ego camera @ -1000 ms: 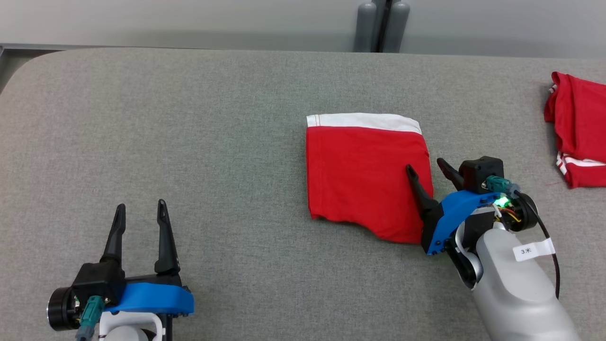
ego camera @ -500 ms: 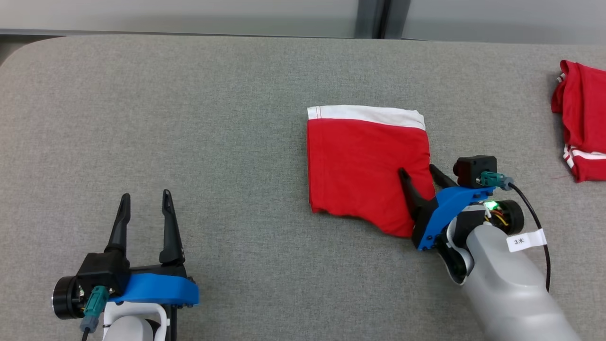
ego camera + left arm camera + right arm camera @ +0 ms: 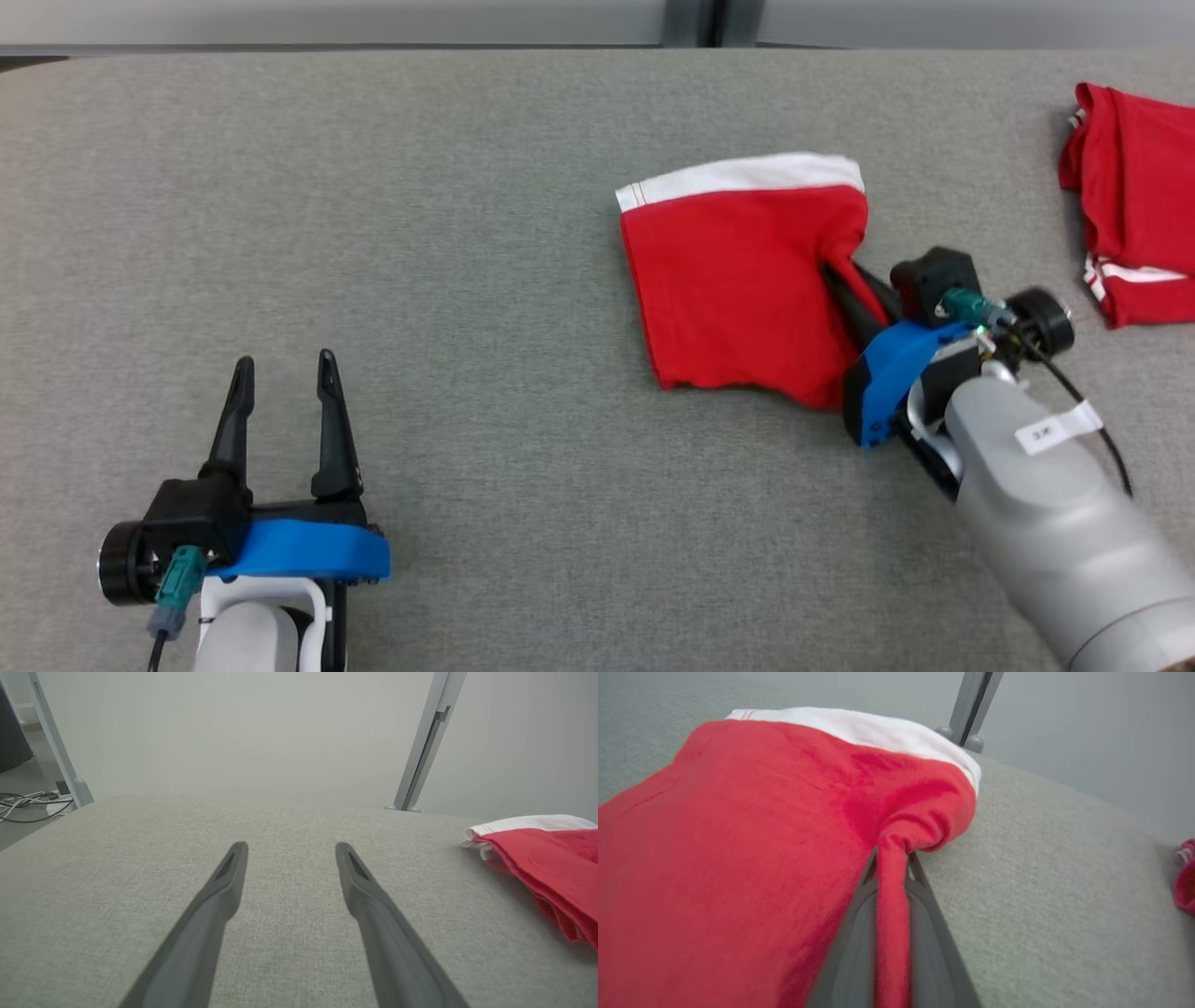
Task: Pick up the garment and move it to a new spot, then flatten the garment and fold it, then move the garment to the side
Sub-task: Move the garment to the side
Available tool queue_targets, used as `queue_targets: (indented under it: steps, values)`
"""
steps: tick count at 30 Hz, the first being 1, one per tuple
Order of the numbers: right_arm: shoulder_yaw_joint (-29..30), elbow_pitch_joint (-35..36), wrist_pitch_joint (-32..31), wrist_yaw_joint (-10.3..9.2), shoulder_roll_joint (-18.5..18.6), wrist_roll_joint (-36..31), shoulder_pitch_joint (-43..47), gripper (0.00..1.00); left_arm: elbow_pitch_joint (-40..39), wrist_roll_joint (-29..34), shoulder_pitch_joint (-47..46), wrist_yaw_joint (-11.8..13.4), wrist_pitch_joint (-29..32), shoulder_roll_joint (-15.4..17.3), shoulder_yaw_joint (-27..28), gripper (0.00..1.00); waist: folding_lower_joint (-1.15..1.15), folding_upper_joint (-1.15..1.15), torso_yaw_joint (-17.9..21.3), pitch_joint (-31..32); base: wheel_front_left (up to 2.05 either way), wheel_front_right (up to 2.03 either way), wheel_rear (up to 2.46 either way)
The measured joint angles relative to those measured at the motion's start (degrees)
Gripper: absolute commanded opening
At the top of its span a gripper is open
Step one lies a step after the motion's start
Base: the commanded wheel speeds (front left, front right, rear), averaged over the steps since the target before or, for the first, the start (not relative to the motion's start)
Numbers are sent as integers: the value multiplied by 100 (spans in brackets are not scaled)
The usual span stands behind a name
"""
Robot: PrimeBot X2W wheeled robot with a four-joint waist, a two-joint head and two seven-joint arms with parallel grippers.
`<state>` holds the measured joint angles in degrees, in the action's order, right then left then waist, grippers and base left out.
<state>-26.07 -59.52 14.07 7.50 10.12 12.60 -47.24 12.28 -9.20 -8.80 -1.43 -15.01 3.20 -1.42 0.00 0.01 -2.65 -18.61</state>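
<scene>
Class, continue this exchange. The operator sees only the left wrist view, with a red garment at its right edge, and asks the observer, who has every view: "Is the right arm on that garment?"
Observer: Yes. The right gripper is shut on the garment at its right edge, with cloth pinched between the fingers.
Operator: Is the cloth flat there?
Observer: No. It gathers into a bunched fold at the pinch.
Operator: Anything else on the table?
Observer: A second red garment lies at its far right.
</scene>
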Motion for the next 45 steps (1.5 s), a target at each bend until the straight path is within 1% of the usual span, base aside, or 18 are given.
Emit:
queue_targets:
  steps: [5,8,9,11,14,15,16,17,21,25,31,35,37,38,42,45]
  values:
    - [-456,167,38,0,504,-253,-577,0,-126,82,-172,-47,-4,3,-10,100,1,0,295,-247,0,0,0]
    - [-726,286,46,0,823,-241,-872,0,-241,144,-247,-56,-4,18,-15,100,0,0,516,-457,0,0,0]
    - [-726,286,46,0,823,-241,-872,0,-241,144,-247,-56,-4,18,-15,100,0,0,516,-457,0,0,0]
    - [-893,354,36,0,1033,-174,-1054,0,-319,178,-323,-55,-4,52,-9,100,2,1,687,-594,0,0,0]
    - [-1038,464,0,0,1366,76,-1315,0,-431,240,-363,-44,-4,113,8,100,1,1,966,-796,0,0,0]
    - [-1098,542,-44,0,1569,261,-1475,0,-489,278,-403,-49,-5,202,14,100,0,0,1170,-925,0,0,0]
    - [-1111,583,-57,0,1659,389,-1545,0,-527,287,-434,-46,-5,235,26,100,1,0,1266,-981,0,0,0]
    - [-1111,583,-57,0,1659,389,-1545,0,-527,287,-434,-46,-5,235,26,100,1,0,1266,-981,0,0,0]
    - [-1262,704,-143,1,2087,700,-1782,0,-755,346,-474,-46,64,378,15,100,1,1,1611,-1192,0,0,0]
    - [-1429,735,-232,0,2564,942,-2020,0,-1173,468,-564,-8,266,457,-58,100,0,1,1875,-1437,0,0,0]
    - [-1590,545,-276,1,2827,1185,-2390,0,-1831,590,-590,24,591,569,-127,100,1,1,2074,-1758,0,0,0]
    - [-1628,266,-237,1,2794,1226,-2637,0,-2104,623,-628,41,732,619,-133,100,0,0,2116,-1888,0,0,0]
    - [-1640,44,-235,0,2737,1200,-2733,19,-2185,622,-628,43,768,644,-127,100,1,1,2118,-1929,0,0,0]
    - [-1644,-69,-232,0,2685,1179,-2776,100,-2206,615,-628,47,784,659,-124,100,0,1,2113,-1944,0,0,0]
    - [-1602,-456,-159,0,2541,1126,-2916,100,-2243,576,-628,67,786,668,-120,100,0,0,2072,-1978,0,0,0]
    - [-1573,-670,-69,0,2505,1051,-3022,100,-2210,544,-629,91,764,667,-114,100,0,0,2004,-1962,0,0,0]
